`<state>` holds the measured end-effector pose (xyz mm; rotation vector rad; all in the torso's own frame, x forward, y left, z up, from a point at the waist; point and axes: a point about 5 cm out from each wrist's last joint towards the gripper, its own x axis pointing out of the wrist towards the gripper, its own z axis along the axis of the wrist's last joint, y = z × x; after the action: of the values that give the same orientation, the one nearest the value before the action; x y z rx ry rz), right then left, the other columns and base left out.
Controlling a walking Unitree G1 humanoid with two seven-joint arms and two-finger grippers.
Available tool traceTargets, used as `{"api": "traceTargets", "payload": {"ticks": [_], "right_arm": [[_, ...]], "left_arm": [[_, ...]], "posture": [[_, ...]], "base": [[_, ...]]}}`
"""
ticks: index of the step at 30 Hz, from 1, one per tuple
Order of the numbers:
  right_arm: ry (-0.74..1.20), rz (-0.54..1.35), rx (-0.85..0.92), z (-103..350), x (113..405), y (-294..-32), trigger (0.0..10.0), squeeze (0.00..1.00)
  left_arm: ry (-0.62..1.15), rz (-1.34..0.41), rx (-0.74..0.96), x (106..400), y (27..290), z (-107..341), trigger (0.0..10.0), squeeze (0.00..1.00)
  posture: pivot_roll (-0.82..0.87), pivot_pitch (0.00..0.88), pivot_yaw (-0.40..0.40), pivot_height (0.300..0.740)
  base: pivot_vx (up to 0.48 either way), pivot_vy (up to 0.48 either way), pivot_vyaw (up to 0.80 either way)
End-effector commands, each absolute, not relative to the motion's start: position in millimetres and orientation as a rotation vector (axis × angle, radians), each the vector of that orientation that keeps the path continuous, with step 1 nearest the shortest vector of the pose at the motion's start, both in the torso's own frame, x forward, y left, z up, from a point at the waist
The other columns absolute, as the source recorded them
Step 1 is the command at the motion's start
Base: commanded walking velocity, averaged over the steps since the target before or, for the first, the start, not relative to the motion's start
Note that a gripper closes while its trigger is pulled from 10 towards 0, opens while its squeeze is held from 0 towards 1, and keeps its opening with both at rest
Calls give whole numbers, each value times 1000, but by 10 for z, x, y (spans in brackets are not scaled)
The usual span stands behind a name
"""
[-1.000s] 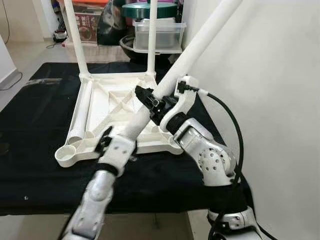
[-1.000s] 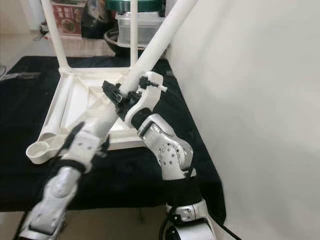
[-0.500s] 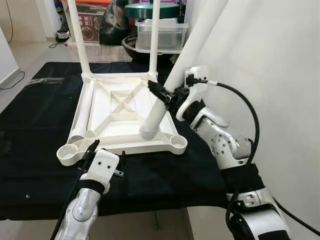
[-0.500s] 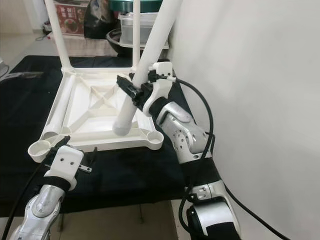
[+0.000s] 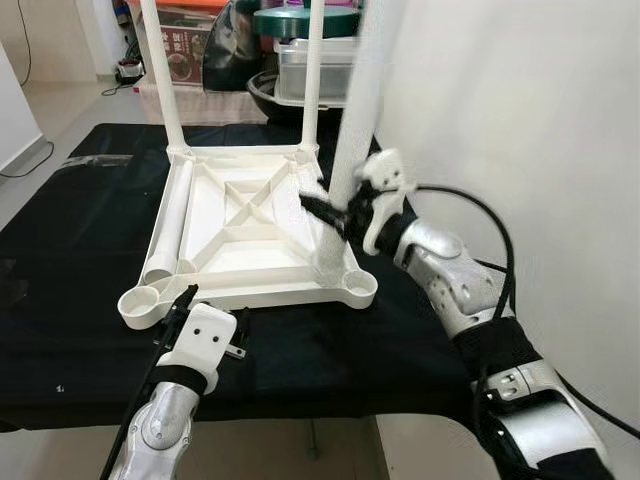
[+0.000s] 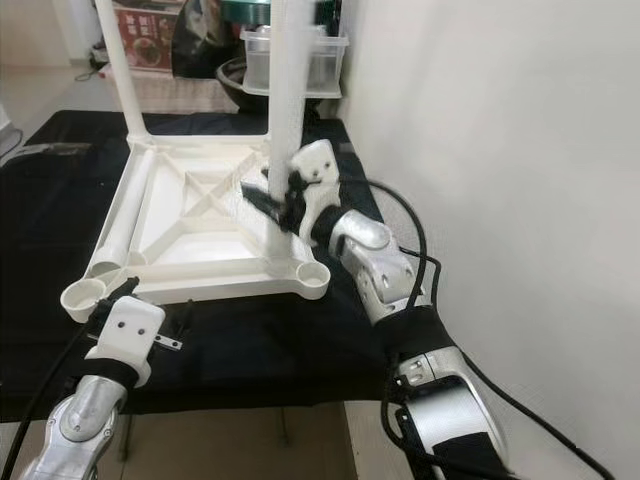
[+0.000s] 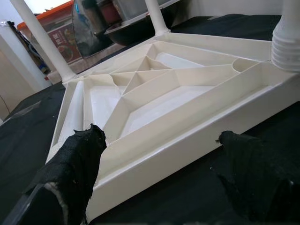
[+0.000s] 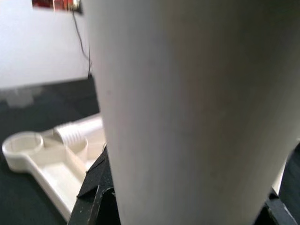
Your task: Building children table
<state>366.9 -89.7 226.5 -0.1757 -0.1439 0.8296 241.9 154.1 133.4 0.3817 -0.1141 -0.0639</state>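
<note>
A white table top (image 5: 250, 288) lies upside down on the black cloth, with two white legs (image 5: 160, 70) standing upright in its far corners. A third leg (image 5: 172, 220) lies loose along its left side. My right gripper (image 5: 337, 212) is shut on a fourth leg (image 5: 355, 100) and holds it almost upright. This leg's lower end is just left of the near right corner socket (image 5: 358, 288). My left gripper (image 7: 159, 138) is open and holds nothing, low in front of the top's near edge. The near left socket (image 5: 140, 303) stands open.
A white wall (image 5: 520, 120) runs close along the right. Behind the table stand a clear plastic box (image 5: 315, 65), a dark bowl and other storage. The black cloth (image 5: 80, 230) reaches the table's front edge, nearer to me than my left gripper.
My right gripper has swung the leg from a steep slant to nearly upright, bringing its lower end to the near right corner. My left gripper has let go of that leg and dropped low.
</note>
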Motion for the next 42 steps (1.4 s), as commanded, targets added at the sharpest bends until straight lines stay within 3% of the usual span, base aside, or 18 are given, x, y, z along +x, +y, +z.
{"api": "traceTargets", "payload": {"ticks": [1, 5, 10, 18, 28, 35, 36, 42], "right_arm": [[-166, 844, -233, 2277, 3669, -900, 0, 0], [-113, 876, -350, 2158, 3722, -1034, 0, 0], [-127, 842, -366, 2181, 3767, -1101, 0, 0], [-149, 837, -364, 2222, 3785, -1101, 0, 0], [-94, 939, -408, 1960, 3712, -1024, 0, 0], [-66, 1031, -75, 1881, 3596, -821, 0, 0], [-63, 1071, 37, 1907, 3532, -711, 0, 0], [-79, 1110, 29, 1847, 3454, -588, 0, 0]], "left_arm": [[-98, -71, 383, 2400, 1535, 1312, 10000, 0], [-95, -62, 377, 2387, 1548, 1309, 10000, 0], [-98, -66, 373, 2382, 1532, 1310, 10000, 0], [-100, -69, 373, 2378, 1528, 1315, 10000, 0], [-97, -74, 377, 2380, 1541, 1315, 10000, 0], [-90, -73, 340, 2390, 1538, 1317, 10000, 0], [-88, -67, 321, 2395, 1545, 1322, 10000, 0], [-85, -65, 315, 2407, 1537, 1316, 10000, 0]], "posture": [[30, 0, -91, 740], [28, 0, -94, 740], [26, 0, -94, 740], [31, 0, -91, 740], [42, 0, -92, 740], [43, 0, -91, 740], [41, 0, -88, 740], [43, 0, -88, 740]], "base": [[0, 0, 0], [0, 0, 0], [0, 0, 0], [0, 0, 0], [0, 0, 0], [0, 0, 0], [0, 0, 0], [0, 0, 0]]}}
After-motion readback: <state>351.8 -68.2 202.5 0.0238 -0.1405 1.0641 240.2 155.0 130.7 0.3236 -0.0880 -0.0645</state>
